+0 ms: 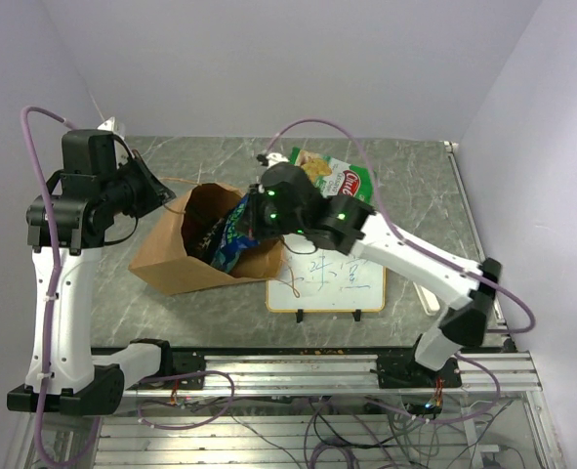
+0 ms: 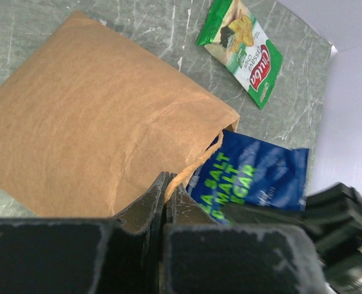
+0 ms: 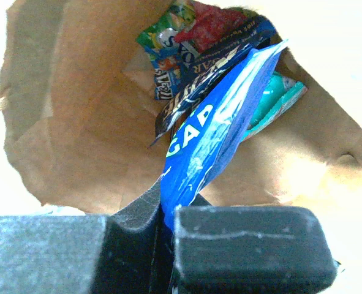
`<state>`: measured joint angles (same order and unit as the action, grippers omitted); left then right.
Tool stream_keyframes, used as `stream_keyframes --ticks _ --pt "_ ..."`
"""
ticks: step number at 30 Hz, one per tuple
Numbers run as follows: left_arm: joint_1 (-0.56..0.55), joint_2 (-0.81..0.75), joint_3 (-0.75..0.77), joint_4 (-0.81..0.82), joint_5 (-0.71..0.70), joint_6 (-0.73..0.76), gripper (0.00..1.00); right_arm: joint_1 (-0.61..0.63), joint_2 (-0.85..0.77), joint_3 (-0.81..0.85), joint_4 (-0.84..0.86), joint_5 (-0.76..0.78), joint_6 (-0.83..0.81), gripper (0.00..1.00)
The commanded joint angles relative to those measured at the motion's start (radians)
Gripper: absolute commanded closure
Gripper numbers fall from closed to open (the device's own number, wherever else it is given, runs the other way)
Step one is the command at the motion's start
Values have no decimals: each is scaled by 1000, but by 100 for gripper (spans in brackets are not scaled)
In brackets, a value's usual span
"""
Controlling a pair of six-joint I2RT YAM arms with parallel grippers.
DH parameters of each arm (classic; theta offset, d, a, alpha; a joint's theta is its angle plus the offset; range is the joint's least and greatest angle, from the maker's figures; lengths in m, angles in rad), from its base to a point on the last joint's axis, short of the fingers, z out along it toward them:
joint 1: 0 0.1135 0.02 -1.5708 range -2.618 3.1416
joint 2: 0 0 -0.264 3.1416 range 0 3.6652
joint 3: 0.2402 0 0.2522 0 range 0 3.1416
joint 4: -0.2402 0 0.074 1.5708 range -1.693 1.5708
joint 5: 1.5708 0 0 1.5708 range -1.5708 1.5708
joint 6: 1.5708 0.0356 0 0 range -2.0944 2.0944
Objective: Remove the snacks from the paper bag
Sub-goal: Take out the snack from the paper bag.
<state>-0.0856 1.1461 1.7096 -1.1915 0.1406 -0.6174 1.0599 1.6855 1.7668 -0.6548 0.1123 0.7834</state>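
paper bag (image 1: pixel 166 256) holds snacks (image 3: pixel 187 37); right end effector (image 3: pixel 167 214) clenches blue packet (image 3: pixel 217 128), left end effector (image 2: pixel 167 202) pinches its handle (image 2: pixel 196 162)

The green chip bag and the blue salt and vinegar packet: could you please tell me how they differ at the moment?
The green chip bag lies flat on the table, untouched, while the blue salt and vinegar packet is pinched by the right gripper at the mouth of the paper bag. The green chip bag bears a red logo; the blue salt and vinegar packet has light-green lettering. Both are glossy snack packets.
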Motion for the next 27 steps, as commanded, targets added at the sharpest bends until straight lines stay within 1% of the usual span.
stream_keyframes --ticks 1,4,8,11,14,19,22,25,27 --pt "12 -17 -7 68 -21 9 93 -31 -181 -122 216 -42 -98 100" --pt "12 -24 -32 90 -10 8 93 -55 -260 -178 284 -56 -165 100" --pt "12 -31 -45 88 -32 21 93 -91 -327 -190 341 -75 -236 100" --pt "12 -36 -48 86 -56 23 93 -124 -357 -175 364 -53 -292 100" --pt "12 -46 -67 99 -62 16 93 -181 -369 -150 378 -2 -328 100" --pt "12 -48 -91 105 -81 -25 93 -332 -344 -130 424 72 -364 100" --pt "12 -36 -86 98 -71 -62 93 -435 -289 -130 431 109 -338 100" --pt "12 -25 -81 87 -55 -81 93 -521 -231 -153 468 78 -302 100" --pt "12 -22 -81 82 -50 -89 93 -558 -188 -166 503 39 -285 100"
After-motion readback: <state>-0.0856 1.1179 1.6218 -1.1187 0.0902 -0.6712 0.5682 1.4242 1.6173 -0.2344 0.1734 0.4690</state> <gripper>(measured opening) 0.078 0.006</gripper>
